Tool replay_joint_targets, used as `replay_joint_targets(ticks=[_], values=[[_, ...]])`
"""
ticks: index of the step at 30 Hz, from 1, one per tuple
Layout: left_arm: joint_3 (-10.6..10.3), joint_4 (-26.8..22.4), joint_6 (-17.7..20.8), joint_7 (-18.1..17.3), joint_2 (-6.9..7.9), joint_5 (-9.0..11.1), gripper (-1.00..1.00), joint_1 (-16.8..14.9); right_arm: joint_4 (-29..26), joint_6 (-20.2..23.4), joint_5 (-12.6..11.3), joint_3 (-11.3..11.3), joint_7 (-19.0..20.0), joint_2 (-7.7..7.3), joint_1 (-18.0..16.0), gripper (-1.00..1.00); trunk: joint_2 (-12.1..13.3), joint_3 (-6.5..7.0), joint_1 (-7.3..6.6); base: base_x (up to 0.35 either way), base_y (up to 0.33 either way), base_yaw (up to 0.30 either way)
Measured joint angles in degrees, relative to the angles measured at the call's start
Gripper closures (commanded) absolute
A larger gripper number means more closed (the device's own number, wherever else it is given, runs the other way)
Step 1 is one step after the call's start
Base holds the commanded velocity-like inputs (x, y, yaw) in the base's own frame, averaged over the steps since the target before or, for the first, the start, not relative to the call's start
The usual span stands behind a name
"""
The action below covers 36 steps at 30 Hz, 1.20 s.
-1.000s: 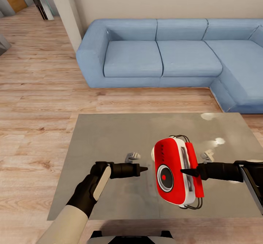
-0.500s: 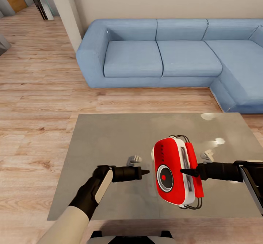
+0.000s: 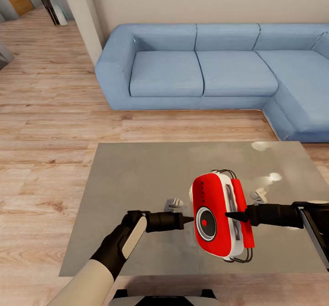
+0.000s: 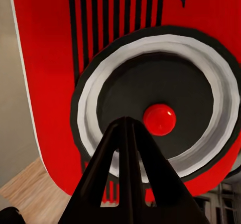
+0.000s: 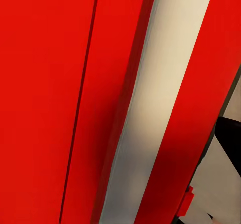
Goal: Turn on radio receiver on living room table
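Head view: right gripper (image 3: 228, 215) clamps the radio (image 3: 219, 221) above the table (image 3: 137, 178). Left gripper (image 3: 189, 220), fingers together, points from nine o'clock just beside its dial (image 4: 155, 101).

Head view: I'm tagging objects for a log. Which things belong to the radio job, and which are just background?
Job:
radio receiver
table
left pincer, closed, pointing at the dial
right pincer, at the radio's side

Background:
blue sofa
wood floor

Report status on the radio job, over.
Left gripper shut, tip near radio receiver's dial. Right gripper pressed against its side, state unclear. Nothing in the way.
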Motion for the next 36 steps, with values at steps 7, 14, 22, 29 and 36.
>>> replay_joint_targets(ticks=[7,14,22,29,36], values=[[-1.2,0.0,-0.4,0.1,0.00,0.8,1.00,0.0,0.0,0.0,0.0,0.1,0.0,0.08,0.0,1.00,0.0,0.00,0.00,0.000,0.000,0.000],[-2.5,0.0,-1.7,0.1,0.00,3.5,1.00,0.0,0.0,0.0,0.0,0.1,0.0,0.09,0.0,1.00,0.0,0.00,0.00,0.000,0.000,0.000],[-6.5,0.6,-2.5,0.4,0.00,4.8,1.00,0.0,0.0,0.0,0.0,0.1,0.0,0.11,0.0,1.00,0.0,0.00,0.00,0.000,0.000,0.000],[-7.1,2.1,-5.2,2.6,0.00,7.8,1.00,0.0,0.0,0.0,0.0,0.1,0.0,0.09,0.0,1.00,0.0,0.00,0.00,0.000,0.000,0.000],[-9.7,3.0,-6.8,3.1,0.00,8.8,1.00,0.0,0.0,0.0,0.0,0.2,0.0,0.09,0.0,1.00,0.0,0.00,0.00,0.000,0.000,0.000]])
